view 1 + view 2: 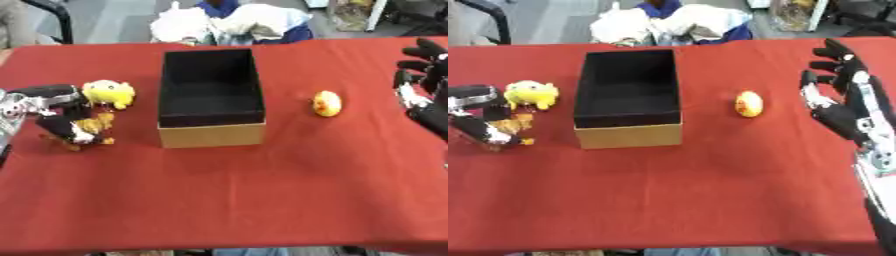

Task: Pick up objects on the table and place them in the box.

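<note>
Left hand (61,117): wrist and forearm cut off by the left edge in both views; fingers curl down over a small orange object (94,125), most of which is covered, so its shape and kind cannot be made out. Right hand (846,100): left eye view shows only the fingers at the right edge; right eye view shows more, arm running off the lower right corner. Box (210,132): near part of the black floor hidden behind the front wall. White-and-blue heap (671,22) at the far edge: blurred, unidentifiable, top cropped.
</note>
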`<state>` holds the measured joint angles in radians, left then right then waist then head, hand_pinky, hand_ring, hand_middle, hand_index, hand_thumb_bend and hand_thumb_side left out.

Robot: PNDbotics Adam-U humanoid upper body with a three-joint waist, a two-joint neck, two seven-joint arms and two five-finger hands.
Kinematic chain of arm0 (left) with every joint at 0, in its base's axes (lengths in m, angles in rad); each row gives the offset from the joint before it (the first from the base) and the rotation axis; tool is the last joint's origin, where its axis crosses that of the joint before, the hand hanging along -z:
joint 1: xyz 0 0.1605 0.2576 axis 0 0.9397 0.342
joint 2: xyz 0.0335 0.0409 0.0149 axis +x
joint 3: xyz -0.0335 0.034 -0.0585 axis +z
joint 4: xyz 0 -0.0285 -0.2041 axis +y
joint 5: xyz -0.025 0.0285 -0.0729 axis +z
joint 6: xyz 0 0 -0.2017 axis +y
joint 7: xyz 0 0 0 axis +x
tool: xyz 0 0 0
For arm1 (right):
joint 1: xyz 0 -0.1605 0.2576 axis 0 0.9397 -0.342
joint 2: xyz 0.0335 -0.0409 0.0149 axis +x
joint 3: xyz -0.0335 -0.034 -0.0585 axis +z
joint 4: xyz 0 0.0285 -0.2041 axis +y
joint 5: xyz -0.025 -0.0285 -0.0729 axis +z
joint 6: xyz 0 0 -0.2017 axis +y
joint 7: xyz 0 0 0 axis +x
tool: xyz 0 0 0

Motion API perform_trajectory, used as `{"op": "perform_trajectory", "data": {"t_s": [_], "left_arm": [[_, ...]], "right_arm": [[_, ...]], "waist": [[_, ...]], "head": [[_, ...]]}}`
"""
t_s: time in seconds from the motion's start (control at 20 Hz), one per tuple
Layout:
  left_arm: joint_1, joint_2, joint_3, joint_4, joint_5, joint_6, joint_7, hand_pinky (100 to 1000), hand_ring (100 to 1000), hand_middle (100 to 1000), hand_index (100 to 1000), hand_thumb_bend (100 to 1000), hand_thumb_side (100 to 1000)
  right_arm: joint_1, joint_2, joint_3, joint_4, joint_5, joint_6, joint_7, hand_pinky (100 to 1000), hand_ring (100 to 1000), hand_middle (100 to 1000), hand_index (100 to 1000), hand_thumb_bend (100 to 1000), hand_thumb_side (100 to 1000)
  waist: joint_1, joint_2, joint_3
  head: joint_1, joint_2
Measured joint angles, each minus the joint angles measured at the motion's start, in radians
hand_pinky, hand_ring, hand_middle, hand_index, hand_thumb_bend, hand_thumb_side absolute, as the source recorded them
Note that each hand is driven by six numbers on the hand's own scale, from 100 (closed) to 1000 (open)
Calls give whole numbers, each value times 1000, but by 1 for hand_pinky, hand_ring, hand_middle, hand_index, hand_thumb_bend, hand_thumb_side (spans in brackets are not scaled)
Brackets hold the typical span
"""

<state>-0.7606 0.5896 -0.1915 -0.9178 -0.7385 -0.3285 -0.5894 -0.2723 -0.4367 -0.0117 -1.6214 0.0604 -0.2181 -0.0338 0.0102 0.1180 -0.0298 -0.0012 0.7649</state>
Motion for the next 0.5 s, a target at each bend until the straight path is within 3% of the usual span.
{"op": "perform_trajectory", "data": {"t_s": [0.2, 0.5], "left_arm": [[0, 0, 7, -20, -9, 1, 11, 325, 168, 119, 259, 454, 298], [-10, 1, 20, -75, -16, 13, 28, 284, 102, 100, 201, 449, 247]], "right_arm": [[0, 0, 0, 2, 0, 0, 0, 738, 823, 841, 972, 125, 403], [1, 0, 0, 2, 0, 0, -1, 738, 823, 840, 972, 122, 405]], "waist": [[0, 0, 0], [5, -1, -1]], "head": [[0, 0], [0, 0]]}}
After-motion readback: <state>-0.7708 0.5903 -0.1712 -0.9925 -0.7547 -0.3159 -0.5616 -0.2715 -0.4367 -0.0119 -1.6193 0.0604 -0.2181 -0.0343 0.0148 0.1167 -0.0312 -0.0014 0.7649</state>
